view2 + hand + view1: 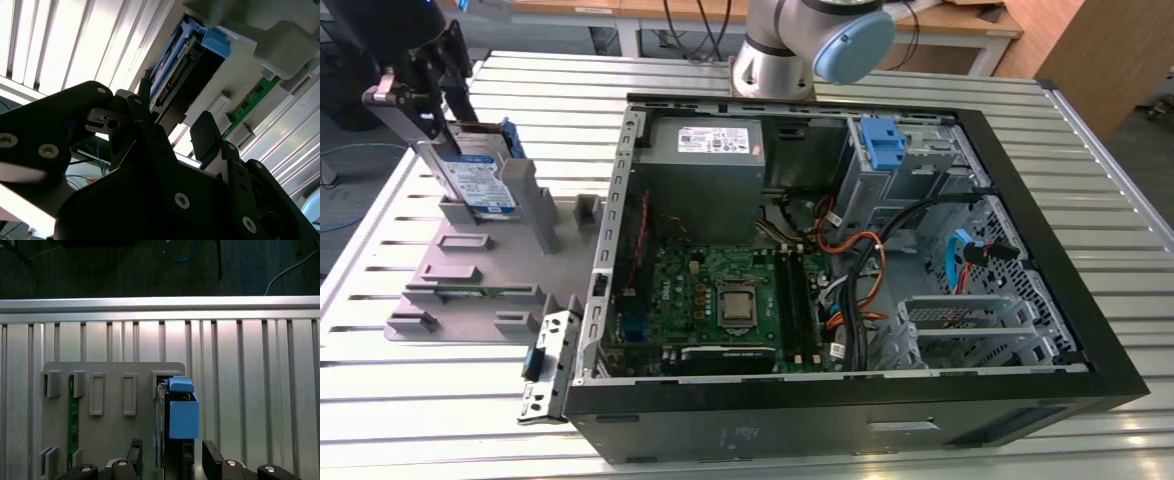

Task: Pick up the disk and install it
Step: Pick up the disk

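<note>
As it stands, disk (478, 175): flat silver hard drive, blue plastic bracket, on end, long axis vertical.
Gripper (172, 446): spread open astride it, holding nothing.

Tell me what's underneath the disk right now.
The disk stands on edge in a slot of the grey fixture, which lies on the slatted table. The slot's floor is hidden by the disk itself.

Lab: slatted aluminium bench (1121, 180), robot arm (803, 45)
</note>
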